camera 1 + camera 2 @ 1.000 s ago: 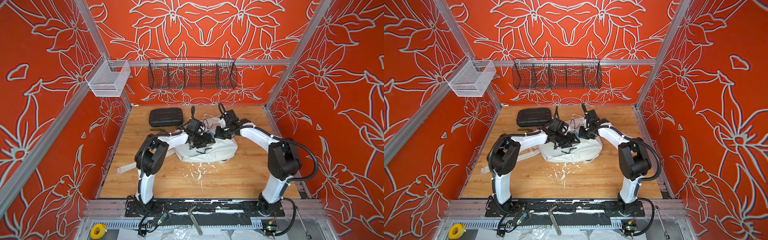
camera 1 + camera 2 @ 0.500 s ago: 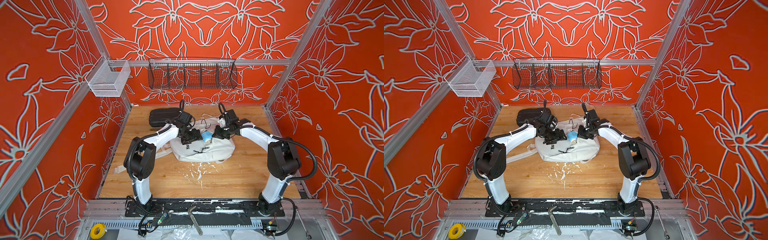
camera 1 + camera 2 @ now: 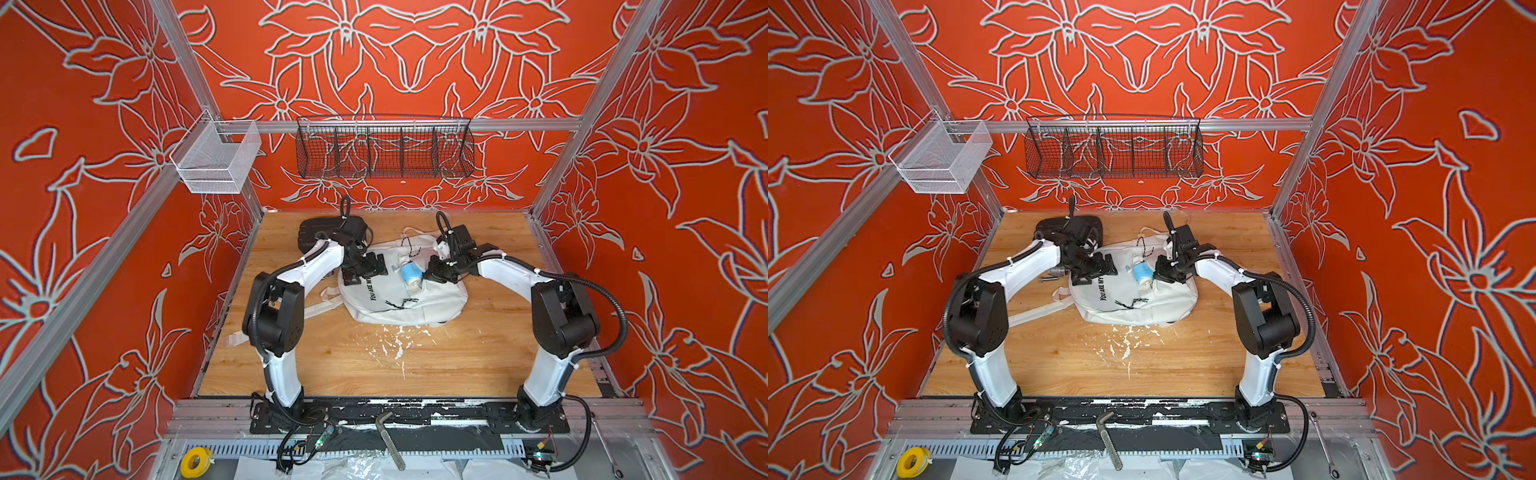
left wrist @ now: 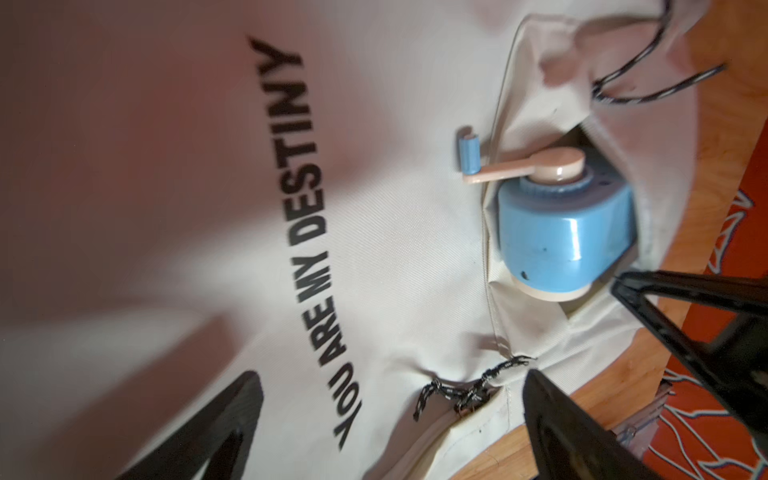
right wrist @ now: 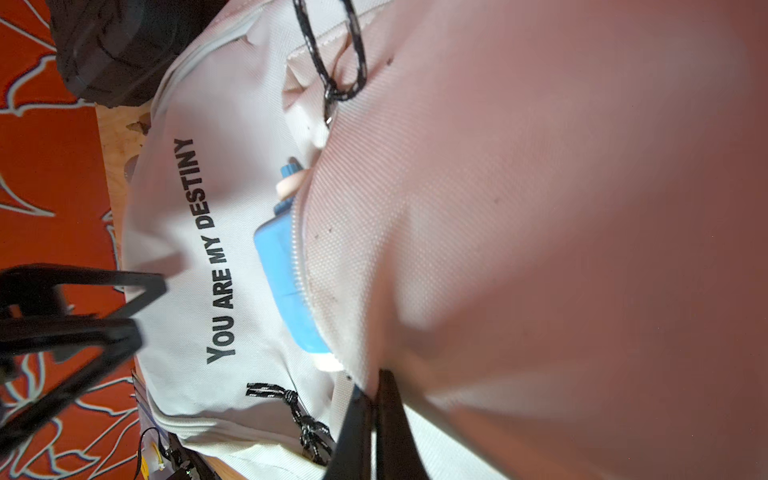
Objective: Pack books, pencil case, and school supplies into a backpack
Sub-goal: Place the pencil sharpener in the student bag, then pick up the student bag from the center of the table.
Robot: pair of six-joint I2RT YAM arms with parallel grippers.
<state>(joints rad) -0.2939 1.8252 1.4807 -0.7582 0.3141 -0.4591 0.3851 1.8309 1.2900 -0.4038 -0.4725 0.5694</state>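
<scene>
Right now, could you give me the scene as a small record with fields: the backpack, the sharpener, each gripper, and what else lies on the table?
backpack: white, lying on the wooden table, printed side up, zip mouth open
sharpener: light blue, lodged in the open mouth, crank sticking out
left gripper: open, empty, over the printed front
right gripper: shut on the backpack fabric at the mouth's edge
black case: on the table's far side, near the backpack
books, pencil case: not visible
</scene>
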